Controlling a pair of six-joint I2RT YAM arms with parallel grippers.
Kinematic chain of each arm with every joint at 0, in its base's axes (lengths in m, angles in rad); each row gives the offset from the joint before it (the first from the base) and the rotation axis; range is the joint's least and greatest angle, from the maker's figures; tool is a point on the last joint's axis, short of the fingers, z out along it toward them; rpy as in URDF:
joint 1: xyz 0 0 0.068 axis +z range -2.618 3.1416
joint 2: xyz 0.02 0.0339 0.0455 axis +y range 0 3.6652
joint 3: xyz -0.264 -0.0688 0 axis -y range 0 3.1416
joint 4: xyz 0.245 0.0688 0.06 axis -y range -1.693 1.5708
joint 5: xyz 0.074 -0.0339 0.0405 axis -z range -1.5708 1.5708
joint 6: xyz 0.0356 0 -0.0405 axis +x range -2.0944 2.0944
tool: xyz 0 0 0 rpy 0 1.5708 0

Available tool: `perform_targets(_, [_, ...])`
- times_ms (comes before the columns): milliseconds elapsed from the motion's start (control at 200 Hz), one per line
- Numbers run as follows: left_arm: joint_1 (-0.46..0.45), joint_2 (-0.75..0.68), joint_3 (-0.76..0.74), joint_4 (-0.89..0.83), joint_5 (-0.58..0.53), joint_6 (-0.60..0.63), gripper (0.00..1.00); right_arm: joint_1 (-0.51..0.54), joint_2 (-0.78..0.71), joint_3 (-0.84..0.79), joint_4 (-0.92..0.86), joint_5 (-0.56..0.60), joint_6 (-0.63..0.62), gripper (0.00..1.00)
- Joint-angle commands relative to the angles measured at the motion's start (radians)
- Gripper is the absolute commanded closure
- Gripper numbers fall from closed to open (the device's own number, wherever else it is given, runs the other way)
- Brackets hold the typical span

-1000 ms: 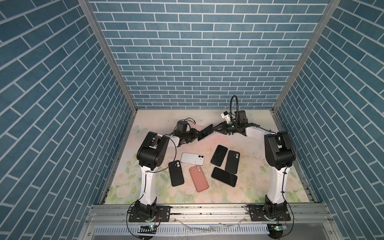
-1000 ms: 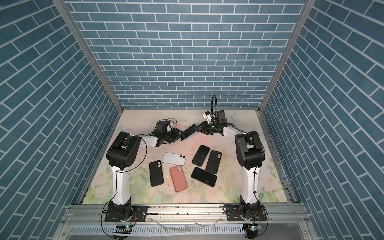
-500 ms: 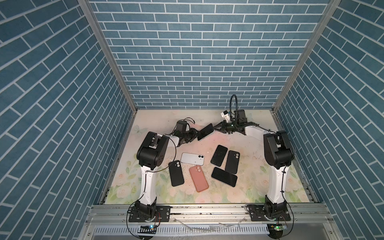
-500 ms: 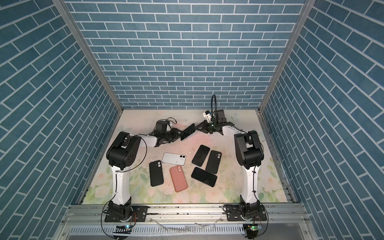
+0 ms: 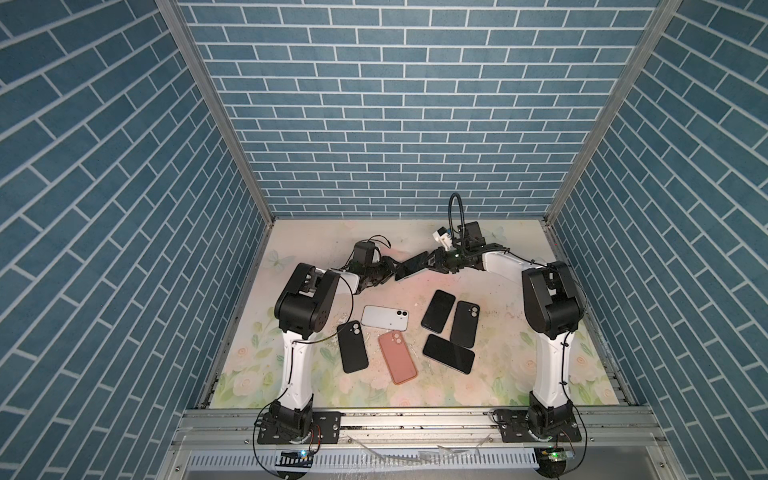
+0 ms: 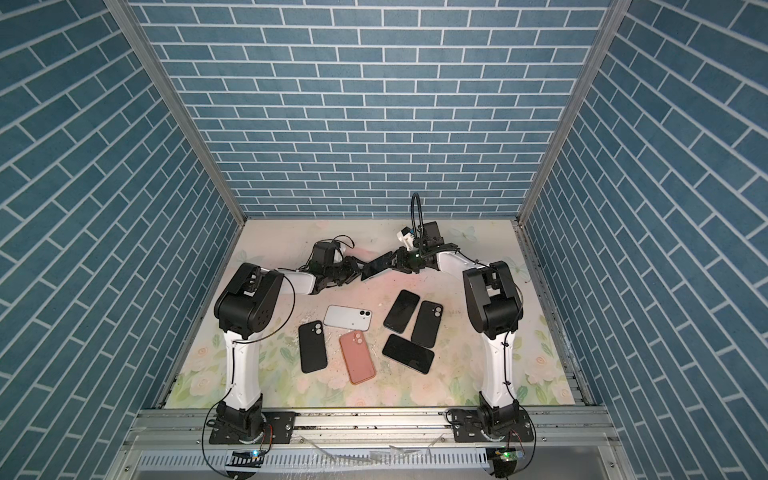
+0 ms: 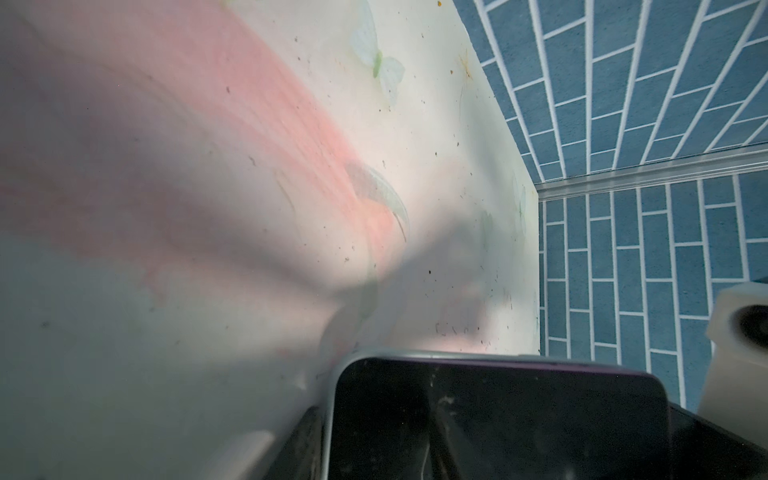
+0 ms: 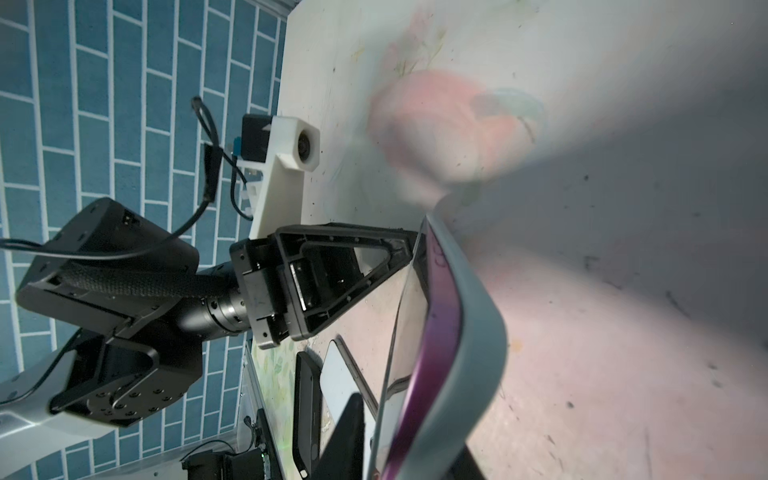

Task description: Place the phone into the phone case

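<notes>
Hovering over the back of the flowered tabletop [image 5: 519, 374], left gripper [image 5: 390, 269] and right gripper [image 5: 433, 263] each clamp one end of a dark phone [image 5: 410, 266] held tilted clear of the surface between them, a grey case [image 8: 469, 332] hugging its purple edge.

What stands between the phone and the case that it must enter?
Nothing visible. The phone lies with its purple edge against the grey case, and the left gripper and right gripper hold the pair between them.
</notes>
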Motion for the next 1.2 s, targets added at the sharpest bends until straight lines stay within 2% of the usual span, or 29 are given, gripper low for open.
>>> perform_targets(0, [-0.013, 0.036, -0.021, -0.05, 0.012, -0.002, 0.55, 0.007, 0.009, 0.003, -0.002, -0.014, -0.044, 0.82])
perform_targets(190, [-0.009, 0.006, -0.035, -0.041, 0.004, 0.008, 0.55, -0.002, -0.031, -0.025, -0.001, 0.072, -0.033, 0.95])
perform_targets(280, [0.004, -0.034, -0.058, -0.001, 0.011, -0.002, 0.49, -0.014, -0.06, -0.047, 0.031, 0.065, -0.013, 0.99])
perform_targets(420, [0.051, -0.133, -0.097, 0.065, 0.054, -0.001, 0.32, -0.045, -0.125, -0.094, 0.129, -0.021, 0.052, 1.0])
perform_targets(560, [0.091, -0.21, -0.091, 0.095, 0.187, 0.019, 0.16, -0.064, -0.2, -0.12, 0.202, -0.14, 0.109, 1.0])
perform_targets(665, [0.094, -0.252, -0.079, 0.1, 0.268, 0.022, 0.12, -0.067, -0.248, -0.132, 0.243, -0.212, 0.146, 1.0])
perform_targets(840, [0.061, -0.271, -0.053, 0.122, 0.364, 0.002, 0.15, -0.067, -0.299, -0.145, 0.301, -0.287, 0.21, 1.0])
perform_targets(950, [0.036, -0.267, -0.049, 0.207, 0.395, -0.039, 0.18, -0.066, -0.312, -0.156, 0.329, -0.308, 0.239, 1.0])
perform_targets(1075, [0.023, -0.265, -0.058, 0.359, 0.409, -0.123, 0.29, -0.066, -0.312, -0.168, 0.376, -0.324, 0.273, 1.0])
perform_targets(1195, [0.017, -0.264, -0.07, 0.543, 0.409, -0.237, 0.42, -0.067, -0.306, -0.194, 0.502, -0.35, 0.358, 1.0])
